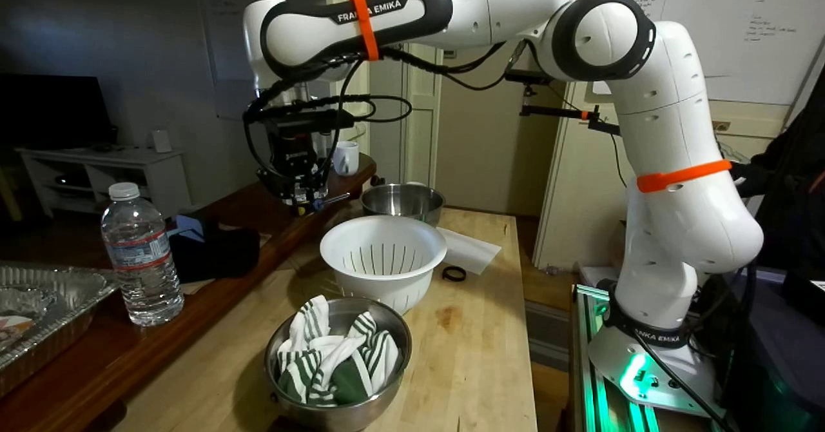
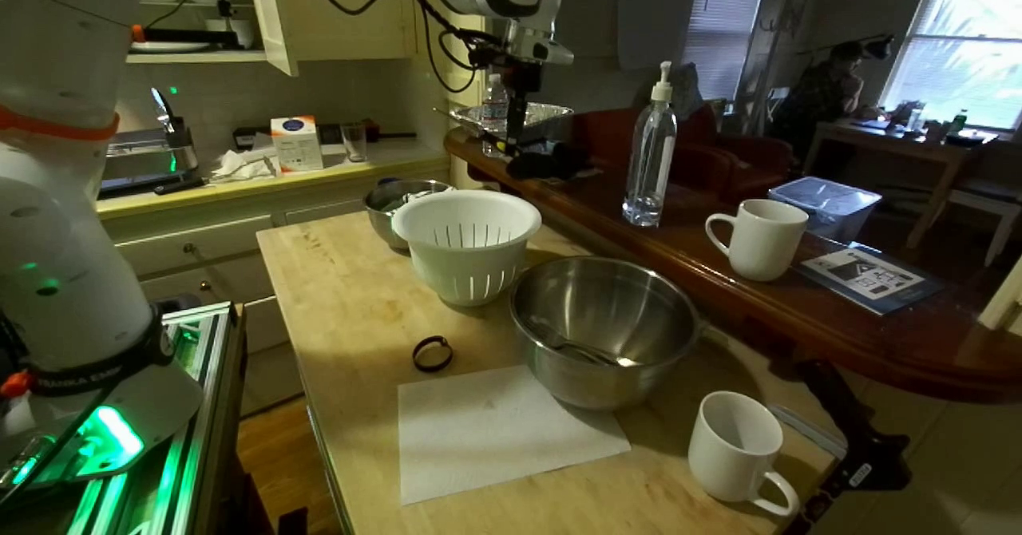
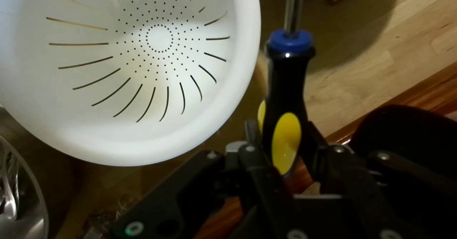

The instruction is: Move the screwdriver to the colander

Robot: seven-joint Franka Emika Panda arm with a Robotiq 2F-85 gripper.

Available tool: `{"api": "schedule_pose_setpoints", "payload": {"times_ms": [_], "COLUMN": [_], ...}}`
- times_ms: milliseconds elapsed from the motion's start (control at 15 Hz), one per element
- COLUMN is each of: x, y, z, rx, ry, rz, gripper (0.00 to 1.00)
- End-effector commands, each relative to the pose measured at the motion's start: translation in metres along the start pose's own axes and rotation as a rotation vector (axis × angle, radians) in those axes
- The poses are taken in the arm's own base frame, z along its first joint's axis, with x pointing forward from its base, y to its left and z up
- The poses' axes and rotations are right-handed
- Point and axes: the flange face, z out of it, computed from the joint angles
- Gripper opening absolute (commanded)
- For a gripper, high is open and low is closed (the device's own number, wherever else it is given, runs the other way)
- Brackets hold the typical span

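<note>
While the end effector [image 3: 284,135] grasps the screwdriver [image 3: 288,75], centre it above the colander [image 3: 160,39] before lowering and releasing.

I have the arm [image 1: 503,6] mounted just outside one long edge of the tabletop [image 1: 480,354], green light glowing at its base [image 1: 683,361], the elbow [image 1: 606,39] raised high and the forearm [image 1: 399,19] reaching across, nearly level, toward the opposite long edge. There my wrist [image 1: 280,39] turns down, black cables [image 1: 387,120] looped about it, and the gripper [image 3: 284,139] hangs pointing down near that edge, above tabletop height, though I can't tell whether inside or past it. Its fingers [image 3: 252,133] clamp the screwdriver [image 3: 285,78] by its handle.
</note>
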Motion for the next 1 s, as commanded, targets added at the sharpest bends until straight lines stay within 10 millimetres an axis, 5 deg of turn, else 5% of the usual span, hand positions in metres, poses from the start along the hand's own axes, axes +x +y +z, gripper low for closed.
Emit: {"api": "schedule_pose_setpoints", "payload": {"times_ms": [0, 667, 933], "x": [-0.003, -0.083, -0.087], "y": [0.0, 0.084, 0.12], "z": [0.0, 0.065, 0.106], "rx": [-0.037, -0.217, -0.137], "ry": [-0.001, -0.233, -0.205], "rz": [-0.009, 0.06, 0.255], "gripper": [0.08, 0.08, 0.08]}}
